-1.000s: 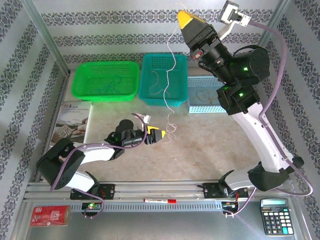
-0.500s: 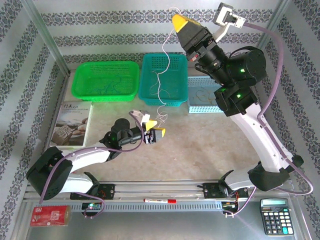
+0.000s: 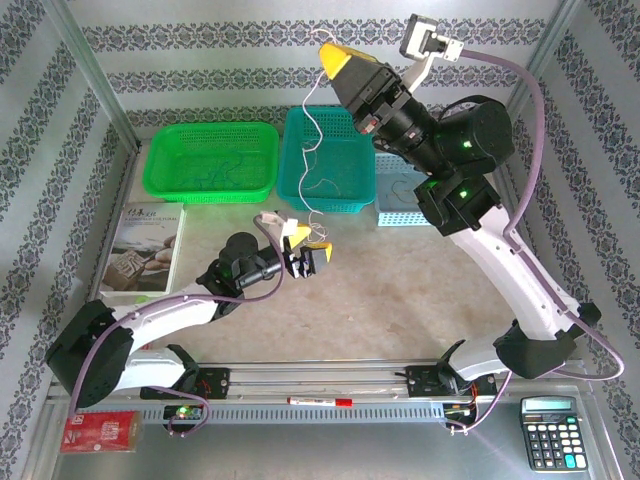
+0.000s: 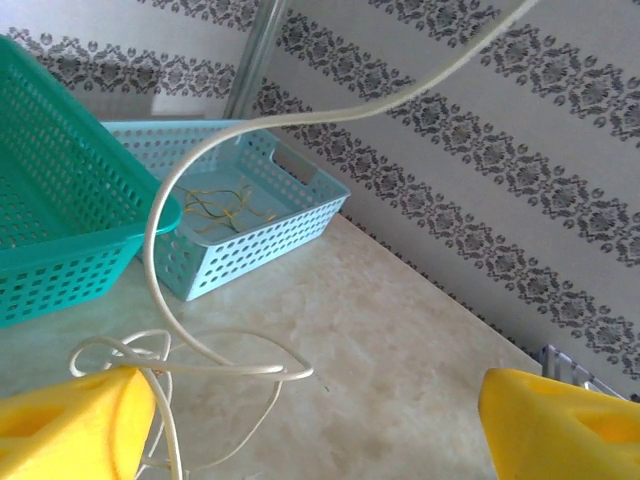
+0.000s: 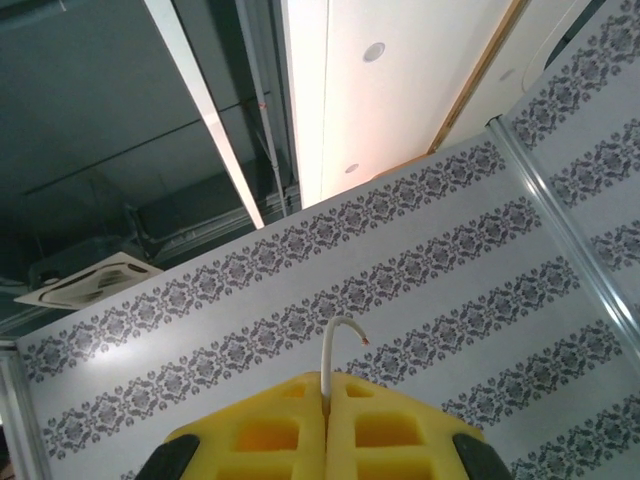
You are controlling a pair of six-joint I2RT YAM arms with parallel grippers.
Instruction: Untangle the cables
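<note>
A long whitish-cream cable (image 3: 318,212) hangs from my right gripper (image 3: 335,58), which is raised high over the teal basket (image 3: 330,160) and shut on the cable's top end. In the right wrist view a short cable tip (image 5: 335,350) curls out of the closed yellow fingers (image 5: 260,430). The cable's curly lower end (image 4: 152,250) dangles beside the left finger (image 4: 75,420) of my left gripper (image 4: 315,400). That gripper (image 3: 308,245) is open, with nothing between its jaws.
A green basket (image 3: 210,160) holds dark and blue wires, the teal one holds whitish wires, and a light blue basket (image 4: 250,215) holds yellowish wires. A booklet (image 3: 140,245) lies at the left. A calculator (image 3: 550,432) and a red pen (image 3: 320,401) sit by the near rail.
My right gripper has swung left and kept hold of the cable, whose lower tangle has lifted off the table. My left gripper has risen toward the baskets, its jaws now wide apart.
</note>
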